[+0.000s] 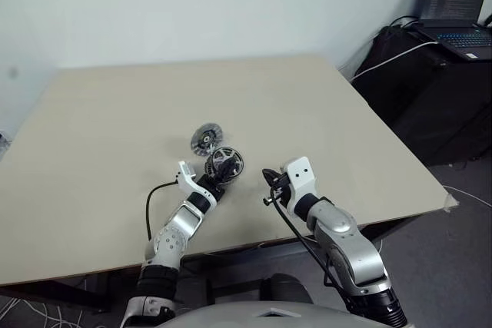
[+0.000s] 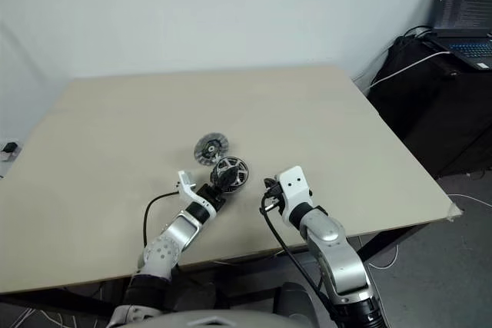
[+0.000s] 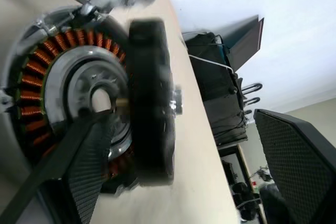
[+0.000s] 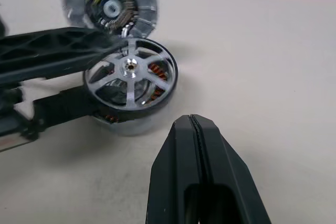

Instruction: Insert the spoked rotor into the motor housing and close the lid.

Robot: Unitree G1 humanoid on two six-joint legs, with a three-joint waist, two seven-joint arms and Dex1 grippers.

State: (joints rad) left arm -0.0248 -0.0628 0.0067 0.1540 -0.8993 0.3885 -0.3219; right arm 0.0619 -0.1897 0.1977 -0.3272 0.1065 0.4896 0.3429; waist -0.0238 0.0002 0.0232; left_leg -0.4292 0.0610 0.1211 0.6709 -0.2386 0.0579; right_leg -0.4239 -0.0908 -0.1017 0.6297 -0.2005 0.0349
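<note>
Here the spoked rotor (image 4: 130, 74) sits tilted on the motor housing (image 3: 50, 85), copper windings showing under the spokes, both near the table's (image 1: 323, 120) front edge; no brand or writing readable on either. Lid (image 4: 109, 4) lies just behind them, ribbed ring and dark centre up, touching or nearly so. Left gripper (image 1: 218, 179) has fingers spread wide either side of the rotor, not clamping. Right gripper (image 4: 195, 129) pressed closed, empty, beside the housing. Laptop (image 2: 466, 7) text too small to read

beige table (image 1: 115, 128), open laptop (image 1: 461, 5) on black stand (image 1: 430, 90)
</note>
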